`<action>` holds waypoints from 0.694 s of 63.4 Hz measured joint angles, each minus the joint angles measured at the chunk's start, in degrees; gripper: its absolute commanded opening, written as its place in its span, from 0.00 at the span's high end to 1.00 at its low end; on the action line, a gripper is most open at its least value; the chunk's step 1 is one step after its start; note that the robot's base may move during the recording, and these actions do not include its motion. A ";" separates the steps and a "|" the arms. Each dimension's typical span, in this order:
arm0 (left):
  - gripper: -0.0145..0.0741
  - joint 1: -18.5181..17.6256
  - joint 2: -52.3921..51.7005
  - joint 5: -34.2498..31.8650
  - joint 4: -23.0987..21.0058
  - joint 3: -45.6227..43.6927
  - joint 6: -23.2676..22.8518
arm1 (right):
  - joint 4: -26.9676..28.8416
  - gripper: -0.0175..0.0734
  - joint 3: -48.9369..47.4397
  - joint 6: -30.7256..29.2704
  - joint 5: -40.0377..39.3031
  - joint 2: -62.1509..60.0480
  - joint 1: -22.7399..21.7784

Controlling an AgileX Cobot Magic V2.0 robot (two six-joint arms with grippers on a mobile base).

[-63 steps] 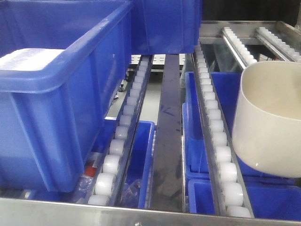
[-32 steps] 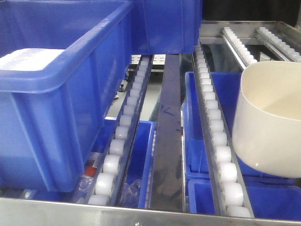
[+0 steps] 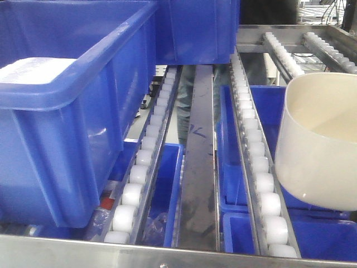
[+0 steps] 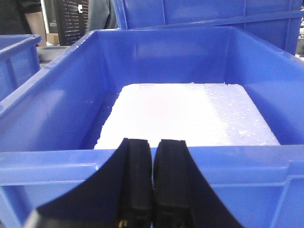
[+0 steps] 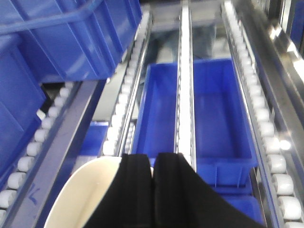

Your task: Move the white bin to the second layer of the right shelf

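1. White bin (image 3: 321, 148) sits at the right edge of the front view, tilted, resting on the roller rails (image 3: 257, 162) of the right shelf second layer (image 5: 259, 109), already released as far as I can tell
2. Right end effector (image 5: 153, 178) has its fingers pressed together off the rim of the bin, so it's not pinching the wall and the rails support the tub from below
3. Left end effector (image 4: 152, 156) is pressed together too, holding nothing, parked at the near wall of the big blue crate (image 4: 156, 66) with the white foam slab (image 4: 190, 111) inside
4. What could go wrong, my guess: glossy wall plus a one-edge pinch means it could swing or slip out, and if released tilted it could drop between the rails into the lower blue crate (image 5: 213, 104)
5. Farther back, versus a second ago: bin's barely moved, rim maybe a touch lower; the dark background at top right now shows a bright room
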 measured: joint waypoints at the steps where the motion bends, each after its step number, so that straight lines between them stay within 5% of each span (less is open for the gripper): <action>1: 0.74 0.00 0.00 0.00 0.00 0.00 0.00 | 0.00 0.75 0.00 0.00 0.00 0.00 0.00; 44: 0.74 0.00 0.00 0.00 0.00 0.00 0.00 | 0.00 0.75 1.73 0.00 -0.72 -3.46 -0.56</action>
